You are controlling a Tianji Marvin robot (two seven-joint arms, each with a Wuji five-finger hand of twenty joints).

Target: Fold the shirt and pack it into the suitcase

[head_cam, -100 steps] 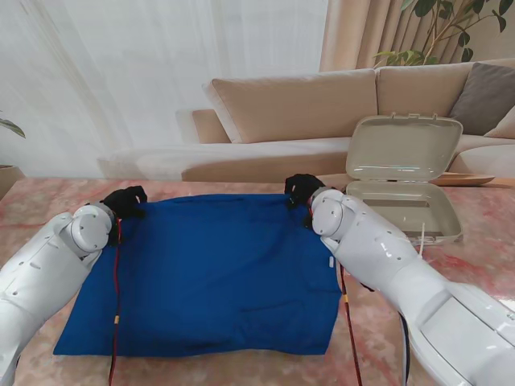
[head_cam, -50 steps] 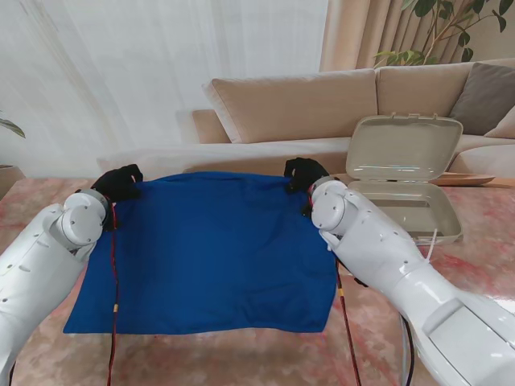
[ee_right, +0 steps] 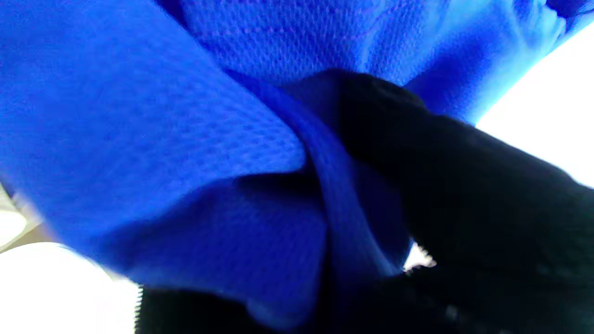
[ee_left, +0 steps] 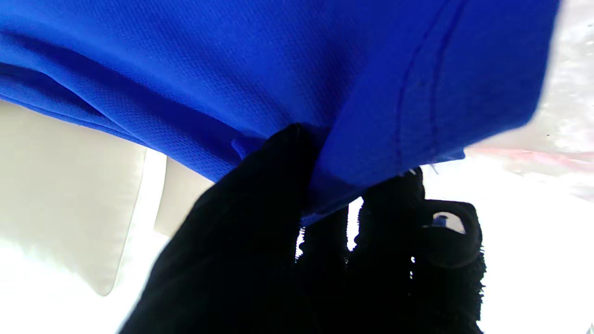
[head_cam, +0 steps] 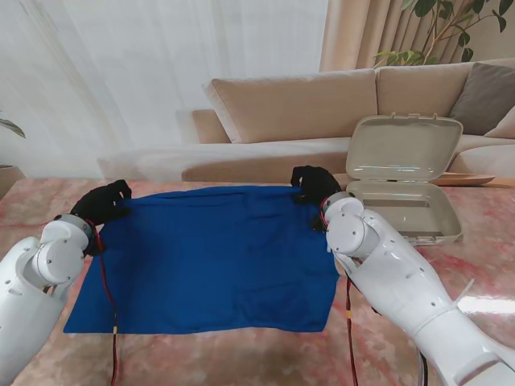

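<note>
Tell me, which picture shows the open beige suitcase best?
The stand view: the open beige plastic suitcase sits whole on the table's right side, lid raised. Neither wrist view shows it; blue knit shirt and black-gloved fingers fill both.

Daylight pours through the sheer curtain (head_cam: 161, 72) behind the sofa (head_cam: 322, 104), soft and even, so the room is bright and shadows stay faint. A glare patch sits on the surface (head_cam: 483, 304) at the right, near me. The stand's view is sharp across the blue shirt (head_cam: 217, 257), with a little softness on the nearest arm. Both wrist views are blown out to white behind the cloth. The black fingers (ee_left: 260, 241) read as near silhouettes with little detail. In the right wrist view the shirt (ee_right: 139, 139) is close and blurred, its weave smeared toward the edges.
</note>
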